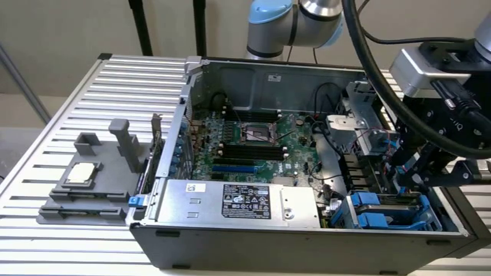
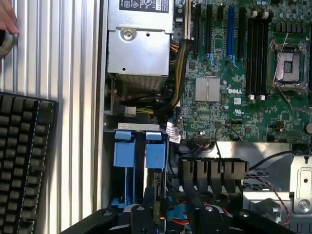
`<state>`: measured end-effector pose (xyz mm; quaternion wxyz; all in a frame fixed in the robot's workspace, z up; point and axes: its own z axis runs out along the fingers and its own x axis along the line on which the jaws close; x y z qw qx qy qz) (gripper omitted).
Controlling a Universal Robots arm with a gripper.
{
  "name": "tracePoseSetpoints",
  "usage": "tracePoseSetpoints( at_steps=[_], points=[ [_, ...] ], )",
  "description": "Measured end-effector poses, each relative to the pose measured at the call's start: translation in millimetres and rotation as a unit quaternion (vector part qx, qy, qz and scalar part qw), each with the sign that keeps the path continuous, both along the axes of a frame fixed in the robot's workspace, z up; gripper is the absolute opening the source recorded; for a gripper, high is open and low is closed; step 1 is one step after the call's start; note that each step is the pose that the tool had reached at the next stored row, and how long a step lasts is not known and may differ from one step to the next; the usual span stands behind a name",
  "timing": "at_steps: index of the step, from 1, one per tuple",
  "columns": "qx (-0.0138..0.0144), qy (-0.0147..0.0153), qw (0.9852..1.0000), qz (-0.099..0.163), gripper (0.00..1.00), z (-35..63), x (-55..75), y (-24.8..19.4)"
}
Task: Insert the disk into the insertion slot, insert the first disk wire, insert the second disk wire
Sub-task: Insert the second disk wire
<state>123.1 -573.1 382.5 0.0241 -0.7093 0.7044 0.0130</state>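
Note:
My gripper (image 1: 410, 179) hangs over the grey drive cage (image 1: 431, 217) in the case's near corner, on the exterior view's right. In the wrist view its black fingers (image 2: 142, 214) stand apart, just above the cage, so the gripper (image 2: 175, 217) is open and holds nothing. The disk (image 2: 157, 191) sits edge-up in the insertion slot (image 2: 139, 161), its green board edge showing beside the blue carrier tabs (image 2: 156, 155). A second blue tab (image 2: 124, 153) lies beside it. Loose red and black wires (image 2: 269, 189) and a row of black connectors (image 2: 210, 169) lie next to the cage.
The silver power-supply box (image 1: 238, 201) and the motherboard (image 1: 253, 144) take up the rest of the case. A grey fixture (image 1: 84, 184) stands on the slatted table on the exterior view's left. A black keyboard (image 2: 24, 161) and a hand (image 2: 7, 19) are beside the case.

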Motion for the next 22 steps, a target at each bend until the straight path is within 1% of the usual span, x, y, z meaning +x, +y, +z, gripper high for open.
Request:
tracePoseSetpoints(
  at_steps=[2, 3, 4, 6, 7, 11, 14, 16, 18, 19, 22],
  points=[
    [-0.0093, 0.0000, 1.0000, 0.000, 0.39, -0.5, 0.1, 3.4],
    [-0.0141, 0.0000, 0.9999, 0.000, 0.39, -0.7, 0.3, 4.3],
    [-0.0181, 0.0000, 0.9998, 0.000, 0.39, -0.9, 0.9, 4.8],
    [-0.0231, 0.0000, 0.9997, 0.000, 0.39, -1.5, 2.4, 5.3],
    [-0.0244, 0.0000, 0.9997, 0.000, 0.39, -1.7, 3.0, 5.6],
    [-0.0262, 0.0000, 0.9997, 0.000, 0.39, -4.4, 3.3, 6.8],
    [-0.0287, 0.0000, 0.9996, 0.000, 0.39, -5.4, 3.4, 9.0],
    [-0.0318, 0.0000, 0.9995, 0.000, 0.39, -5.6, 3.5, 11.2],
    [-0.0356, 0.0000, 0.9994, 0.000, 0.37, -5.8, 3.5, 13.4],
    [-0.0378, 0.0000, 0.9993, 0.000, 0.30, -5.9, 3.5, 14.4],
    [-0.0435, 0.0000, 0.9991, 0.000, 0.30, -6.3, 4.2, 16.3]
  ],
)
